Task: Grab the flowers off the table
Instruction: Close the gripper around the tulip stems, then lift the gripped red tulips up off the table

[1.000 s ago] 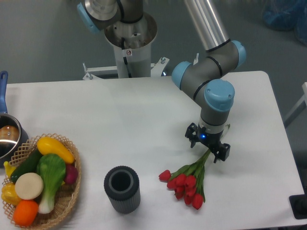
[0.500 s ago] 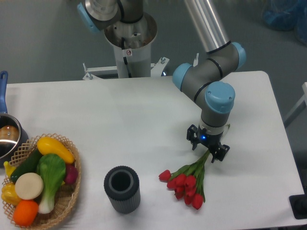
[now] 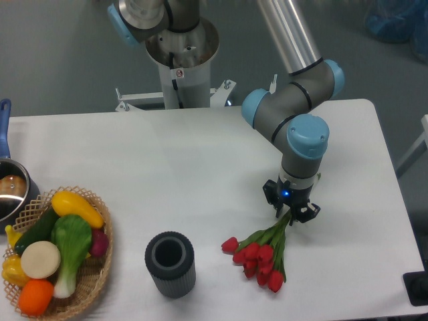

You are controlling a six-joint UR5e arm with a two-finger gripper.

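The flowers, a bunch of red tulip buds with green leaves, lie on the white table at the front right. Their thin green stems run up and to the right, under my gripper. The gripper points straight down over the stem end. Its jaws stand on either side of the stems, partly drawn in, with a gap still showing around the stems. The buds rest on the table.
A dark grey ribbed vase stands upright left of the flowers. A wicker basket of toy vegetables sits at the front left. A pot is at the left edge. The robot base is at the back.
The jaws have narrowed around the stems over the last second. The gripper has shifted slightly to the right. The flowers have not moved.
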